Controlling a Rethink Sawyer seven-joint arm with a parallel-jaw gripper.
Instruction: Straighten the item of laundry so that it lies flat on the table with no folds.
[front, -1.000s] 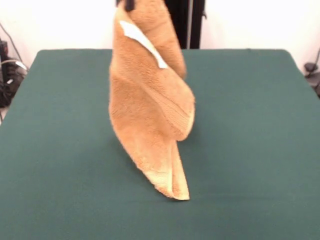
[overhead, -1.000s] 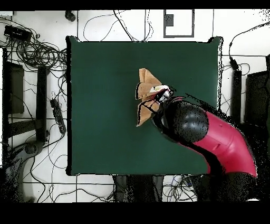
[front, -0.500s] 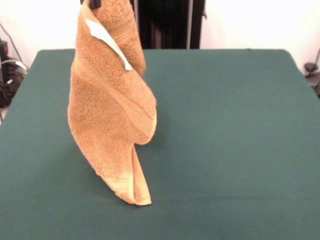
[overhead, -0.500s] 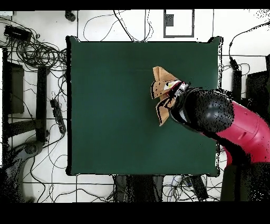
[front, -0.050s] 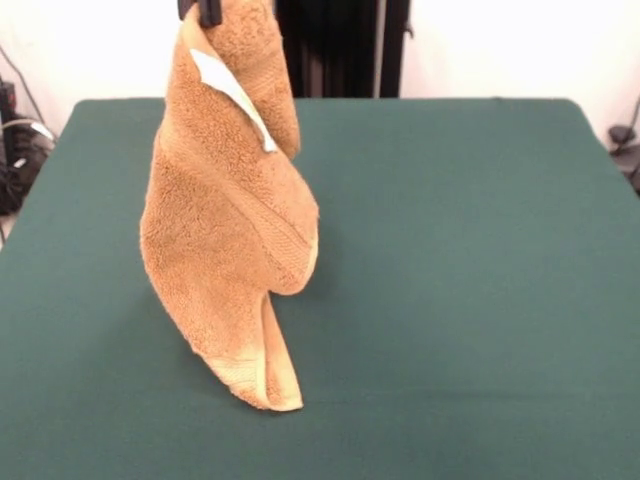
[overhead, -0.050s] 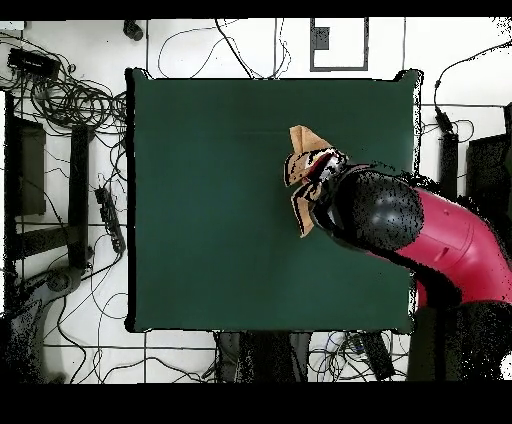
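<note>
The gripper (front, -0.050s: 205, 10), seen only as dark tips at the top edge of the front view, is closed on the upper corner of the towel (front, -0.050s: 225, 220), which hangs from it in a twisted, folded drape. Its white label (front, -0.050s: 232, 85) shows near the top, and the lowest corner reaches down to the green bench (front, -0.050s: 480, 280). From overhead, the bunched towel (overhead, -0.050s: 302, 165) sits right of the bench's middle, with the red and black arm (overhead, -0.050s: 420, 250) over its edge.
</note>
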